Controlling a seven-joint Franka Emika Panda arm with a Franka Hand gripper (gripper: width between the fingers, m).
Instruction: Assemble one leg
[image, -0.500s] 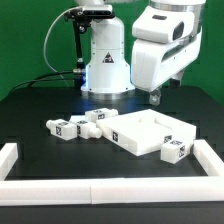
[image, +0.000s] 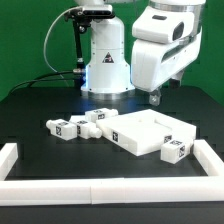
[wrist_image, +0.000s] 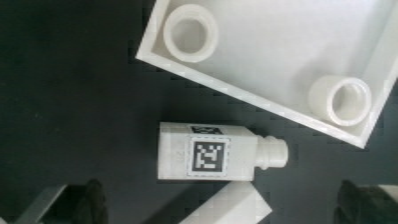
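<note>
Legs (image: 60, 127) and panel (image: 150, 133) on black table (image: 35, 108)

You'll find the wide flat white rimmed plastic panel (image: 150, 128) lying on the black table (image: 30, 105), toward the exterior view's right. A cluster of small white stubby plastic legs (image: 80, 127) lies to its left there, the nearest just beside it. Another leg (image: 172, 150) sits before the panel's front corner. A low white wall (image: 100, 190) runs along the table's front. The gripper (image: 156, 98) hangs behind the panel. In the wrist view, one leg (wrist_image: 217, 152) lies just beside the panel (wrist_image: 258, 58), not touching.
</note>
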